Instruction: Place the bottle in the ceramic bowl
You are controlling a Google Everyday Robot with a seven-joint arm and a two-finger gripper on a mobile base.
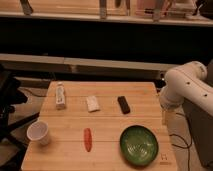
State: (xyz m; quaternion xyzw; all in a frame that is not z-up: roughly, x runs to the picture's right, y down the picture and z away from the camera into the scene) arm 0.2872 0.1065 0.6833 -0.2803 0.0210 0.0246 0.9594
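Note:
A small white bottle (60, 95) is at the far left of the wooden table (107, 130). The green ceramic bowl (139, 145) sits empty at the table's front right corner. My white arm (186, 86) shows from elbow to wrist, at the right edge beside the table. My gripper is out of view, so nothing shows it near the bottle or the bowl.
A white packet (93, 103) and a black bar-shaped object (123, 104) lie mid-table. A white paper cup (39, 132) stands front left, and an orange-red elongated item (88, 139) lies front centre. A dark chair-like object (10, 95) stands left of the table. Benches run behind it.

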